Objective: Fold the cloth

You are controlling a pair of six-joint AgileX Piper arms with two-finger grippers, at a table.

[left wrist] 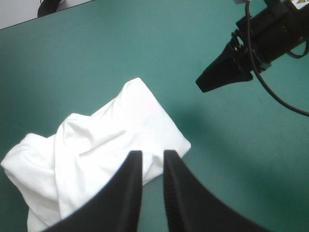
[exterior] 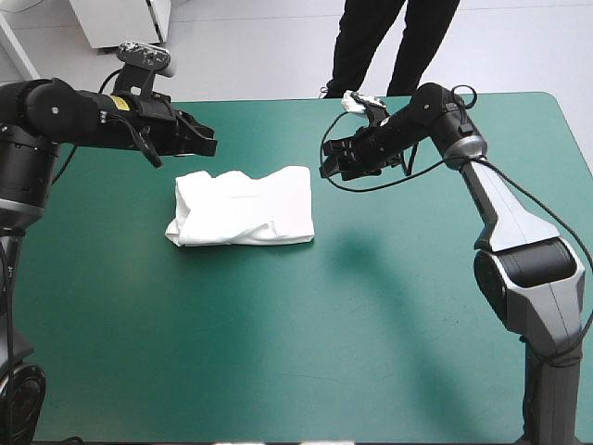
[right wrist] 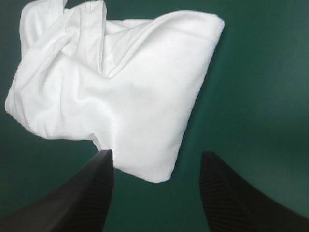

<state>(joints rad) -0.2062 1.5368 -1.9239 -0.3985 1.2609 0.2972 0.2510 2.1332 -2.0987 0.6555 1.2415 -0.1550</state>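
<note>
On the bench (exterior: 278,371), a little toward 10 o'clock from its middle, you find the T-shirt (exterior: 243,209); it is a white folded bundle and it lies flat on the teal-green cover. Its edge at 3 o'clock is straight and smooth; its end at 9 o'clock is more rumpled, with several soft creases; nothing touches it.

Farther from you, at 11 o'clock of the bundle, the left fingers (left wrist: 120,193) hang above the cover and point toward 3 o'clock; they are almost together, with only a thin slit between them, and nothing is in the slit. In the left wrist view the bundle lies under them and ahead of them.

At 2 o'clock of the bundle, near its far corner, the right fingers (right wrist: 91,193) point toward 9 o'clock; they stand wide apart and hold nothing. In the right wrist view one corner of the bundle shows ahead, in the gap between them; the arm's shadow falls on the cover at 3 o'clock of the bundle. The two pairs face each other, well apart.
</note>
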